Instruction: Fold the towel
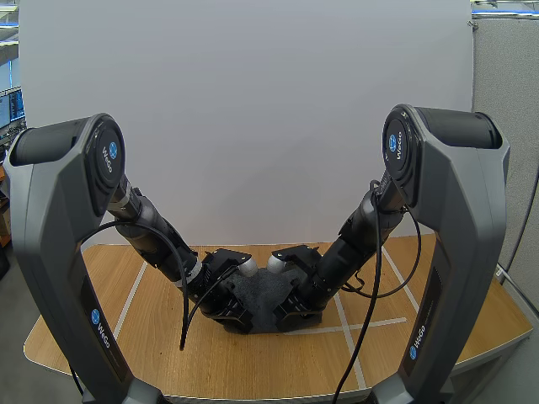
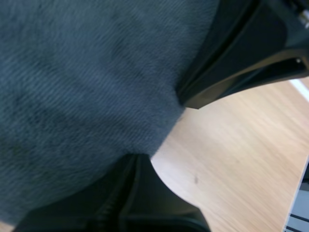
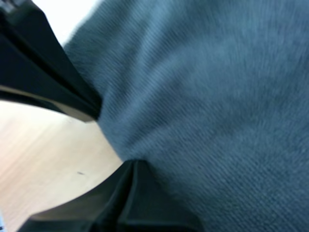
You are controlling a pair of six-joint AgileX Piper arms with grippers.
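Wooden table [image 1: 168, 353], grey towel [image 1: 268, 296] centred — long axis unclear, left gripper [image 2: 161, 128] pinching an edge, right gripper shut on nothing.

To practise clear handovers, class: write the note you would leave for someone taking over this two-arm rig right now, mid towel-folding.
Grippers: left gripper pinches one edge of the dark grey towel; right gripper is shut on nothing.
Towel: on the wooden table, mid-table between the arms.
Done: only the left grip looks taken.
Left: probably lift the held edge, carry it over, release. Whether a fold is already made cannot be told.
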